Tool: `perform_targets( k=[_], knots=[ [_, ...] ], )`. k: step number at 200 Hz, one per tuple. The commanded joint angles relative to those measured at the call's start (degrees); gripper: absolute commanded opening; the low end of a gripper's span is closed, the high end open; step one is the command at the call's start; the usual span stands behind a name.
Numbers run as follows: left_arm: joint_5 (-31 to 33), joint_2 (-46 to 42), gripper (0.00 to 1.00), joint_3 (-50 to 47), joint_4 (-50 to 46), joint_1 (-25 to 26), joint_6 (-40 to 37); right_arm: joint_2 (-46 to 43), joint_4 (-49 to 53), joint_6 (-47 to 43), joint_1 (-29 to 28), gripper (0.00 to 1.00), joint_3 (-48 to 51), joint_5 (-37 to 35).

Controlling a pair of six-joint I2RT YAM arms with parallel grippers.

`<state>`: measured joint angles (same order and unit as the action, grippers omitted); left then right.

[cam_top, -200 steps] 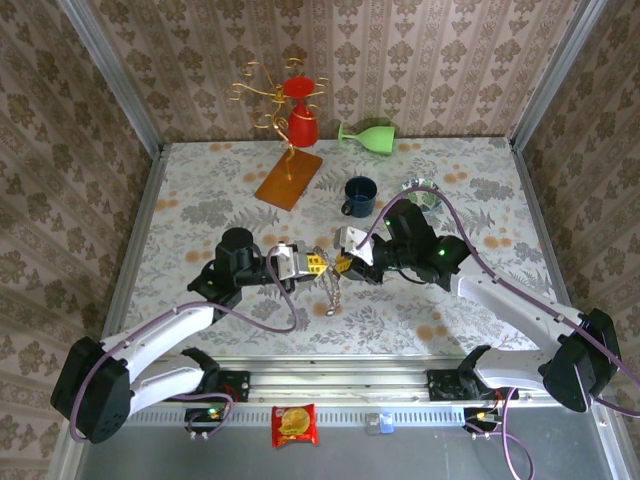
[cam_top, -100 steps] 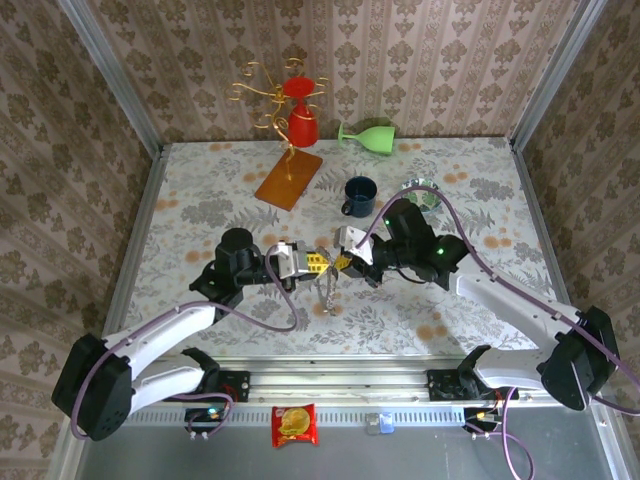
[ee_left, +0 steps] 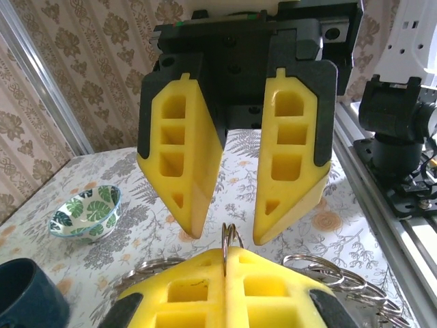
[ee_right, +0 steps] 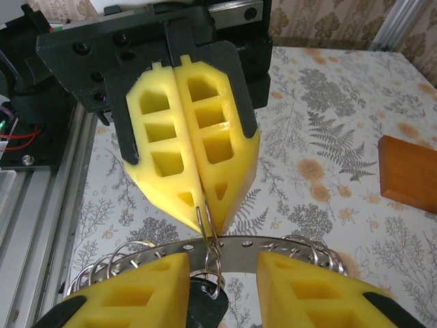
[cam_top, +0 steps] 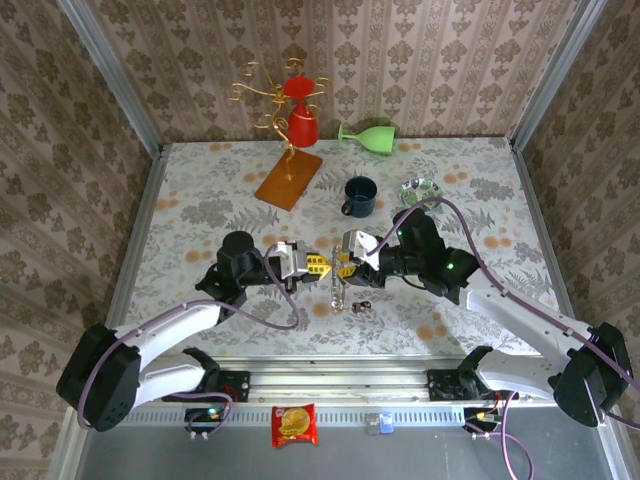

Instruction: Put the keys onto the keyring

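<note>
The keyring (ee_right: 287, 247) is a flat silvery band with holes, hung with several small split rings (ee_left: 328, 270). It hangs between the two grippers above the table's front middle (cam_top: 336, 288). My left gripper (cam_top: 316, 265) (ee_left: 227, 249) is shut on one thin split ring that passes through a hole in the band (ee_right: 205, 205). Facing it, my right gripper (cam_top: 346, 268) (ee_right: 222, 263) is open, with its fingers on either side of the band. A black-headed key (ee_right: 205, 311) dangles from a ring between those fingers, untouched.
A blue mug (cam_top: 359, 195) and a leaf-patterned bowl (cam_top: 420, 190) (ee_left: 85, 212) stand behind the grippers. Further back are a gold stand with a red cup (cam_top: 295, 110) on a wooden base (cam_top: 288, 178), and a green glass (cam_top: 368, 136) lying on its side.
My right gripper has opened and drawn back a little to the right. Both grippers have stayed at about the same height. A small dark key now hangs from a ring between the right gripper's fingers.
</note>
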<state>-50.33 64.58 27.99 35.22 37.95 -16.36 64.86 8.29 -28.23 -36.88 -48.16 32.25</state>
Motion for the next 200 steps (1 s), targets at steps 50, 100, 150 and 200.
perform_targets(
  k=[50,100,150,200],
  knots=[
    [-4.9,-0.3,0.0,-0.3,4.8,0.2,3.6,0.2,-5.4,2.2,0.2,0.23,1.0,3.6],
    [-5.3,0.3,0.0,0.1,6.0,0.4,4.5,1.3,-6.5,2.8,0.2,0.19,0.7,5.7],
    [-3.0,0.3,0.02,0.2,5.8,0.3,4.8,1.6,-5.1,1.2,0.0,0.0,-0.2,4.9],
    [4.6,-2.7,0.31,4.9,-15.4,1.2,-6.6,2.3,9.5,-7.5,-0.7,0.0,-6.1,-2.0]
  ],
)
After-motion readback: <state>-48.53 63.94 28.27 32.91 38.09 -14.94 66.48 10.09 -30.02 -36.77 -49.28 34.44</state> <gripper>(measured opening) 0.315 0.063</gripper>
